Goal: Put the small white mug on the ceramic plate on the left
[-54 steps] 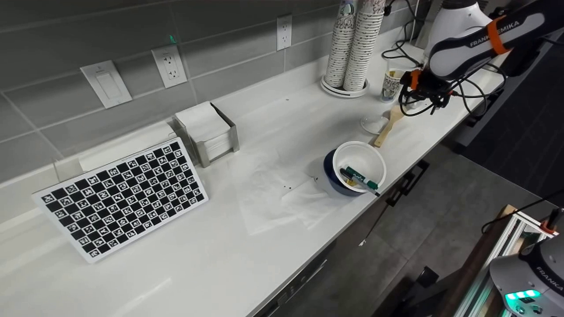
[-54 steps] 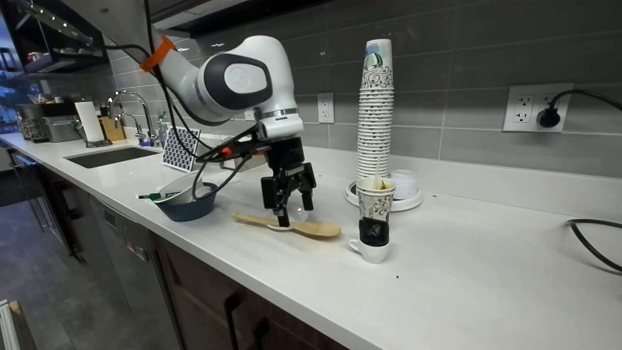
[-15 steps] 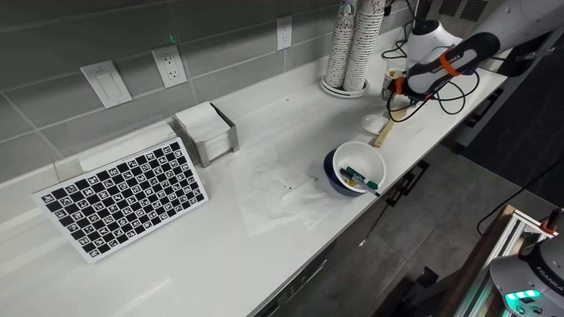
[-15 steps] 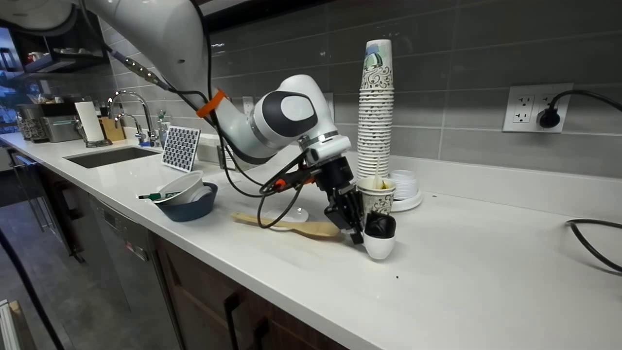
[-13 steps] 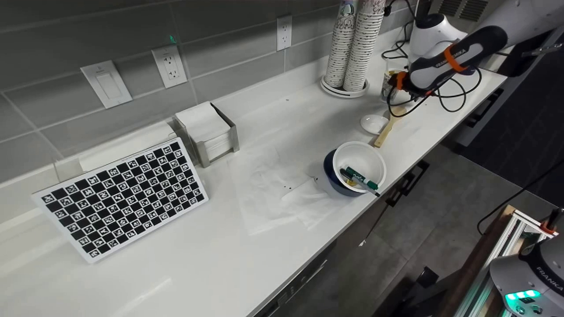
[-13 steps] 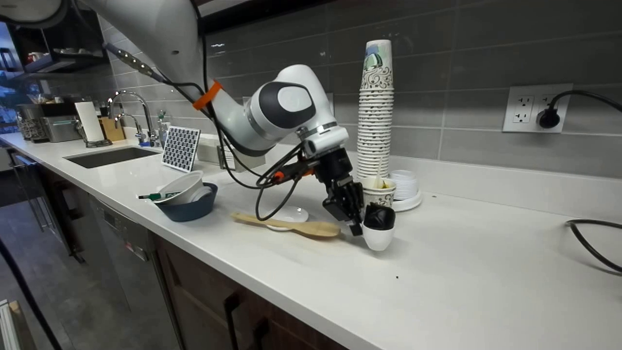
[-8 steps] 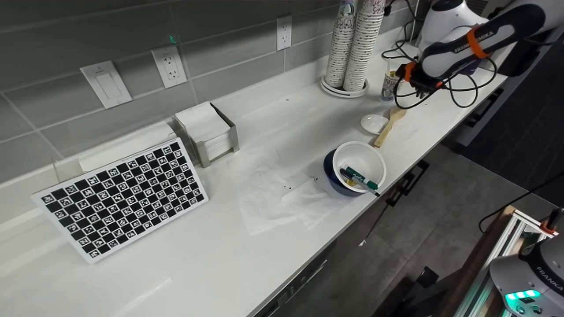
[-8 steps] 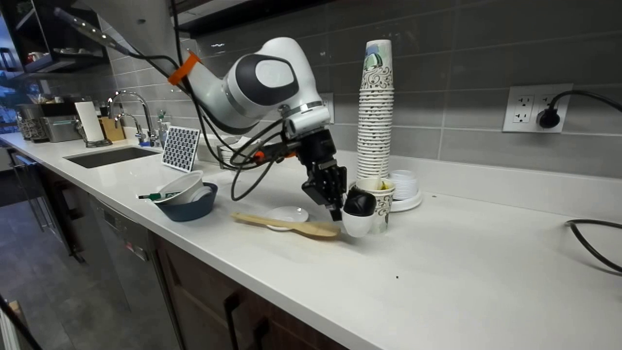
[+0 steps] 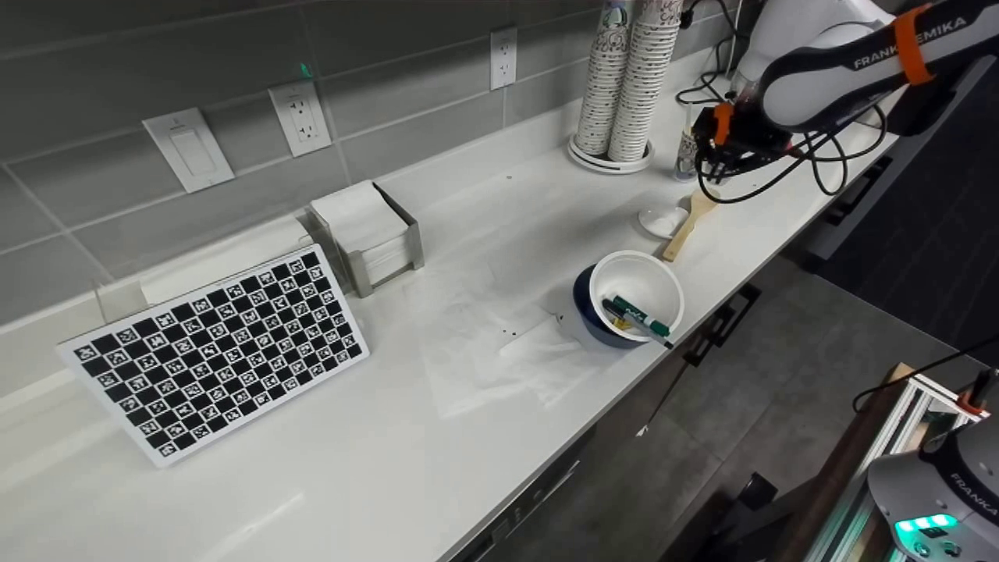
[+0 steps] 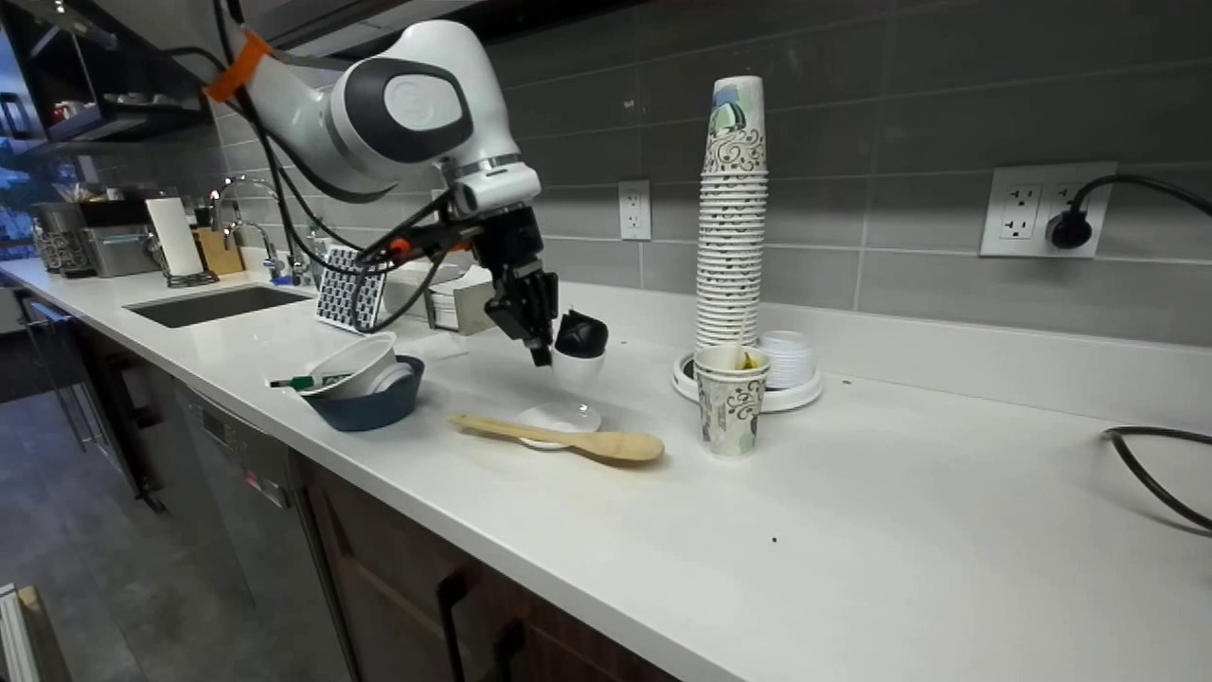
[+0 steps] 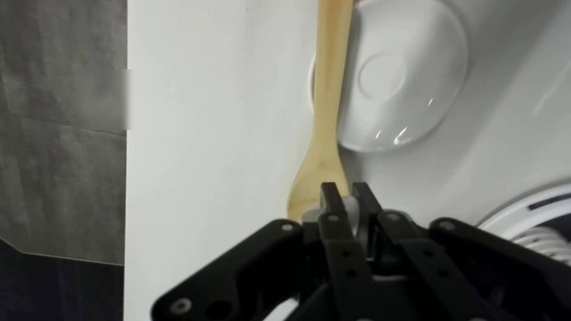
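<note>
The small white mug [image 10: 576,371] hangs in the air with a black lump [image 10: 581,334] in its mouth. My gripper [image 11: 345,187] is shut on the mug's handle side, and a bit of mug [image 11: 352,209] shows between the fingers in the wrist view. The white ceramic plate [image 11: 424,84] lies on the counter ahead of the fingertips. In an exterior view the mug appears above the plate [image 10: 568,414]; its exact height is hard to judge. The arm mostly hides the mug in an exterior view where the plate [image 9: 663,222] also shows.
A wooden spoon [image 11: 322,154] lies across one edge of the plate. A patterned paper cup [image 10: 732,407] stands near tall cup stacks [image 10: 733,237]. A blue bowl [image 10: 374,403] with a white bowl [image 10: 350,365] and markers sits near the counter's front edge.
Earlier the mug stood on the counter before the paper cup, and the gripper was open. Then the gripper took hold, lifted the mug and carried it leftward and up past the cup in an exterior view.
</note>
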`<state>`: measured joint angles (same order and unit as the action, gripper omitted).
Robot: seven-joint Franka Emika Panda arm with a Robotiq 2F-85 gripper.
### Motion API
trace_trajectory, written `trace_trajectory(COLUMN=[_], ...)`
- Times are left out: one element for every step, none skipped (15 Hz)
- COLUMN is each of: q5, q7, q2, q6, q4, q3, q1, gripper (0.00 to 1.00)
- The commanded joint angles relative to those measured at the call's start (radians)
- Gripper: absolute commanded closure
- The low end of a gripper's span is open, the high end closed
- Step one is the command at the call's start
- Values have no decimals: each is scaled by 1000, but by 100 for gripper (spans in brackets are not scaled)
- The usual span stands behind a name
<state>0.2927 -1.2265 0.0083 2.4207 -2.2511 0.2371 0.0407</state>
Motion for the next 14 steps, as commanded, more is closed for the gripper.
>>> trace_trajectory(q5=[-90, -95, -60, -68, -72, -72, -72, -11, -13, 1, 11, 29, 48, 80], q7=[189, 237, 141, 173, 190, 200, 207, 117, 95, 48, 15, -26, -63, -110], q2=[-116, -129, -67, -82, -93, -98, -101, -86, -77, -69, -60, -51, -42, -28], q6=[-30, -35, -19, -25, -29, -29, -29, -26, -17, -3, 10, 25, 39, 62], q4=[-84, -90, -47, -58, -65, -70, -73, -68, -67, -66, -65, -62, -59, -56], q3=[-82, -96, -102, -115, -121, -122, -122, -134, -142, -151, -158, -163, -167, -169], q1=[9, 11, 31, 30, 31, 31, 33, 43, 42, 43, 42, 41, 39, 40], gripper=[96, 97, 89, 89, 89, 89, 97, 97, 97, 97, 97, 97, 97, 97])
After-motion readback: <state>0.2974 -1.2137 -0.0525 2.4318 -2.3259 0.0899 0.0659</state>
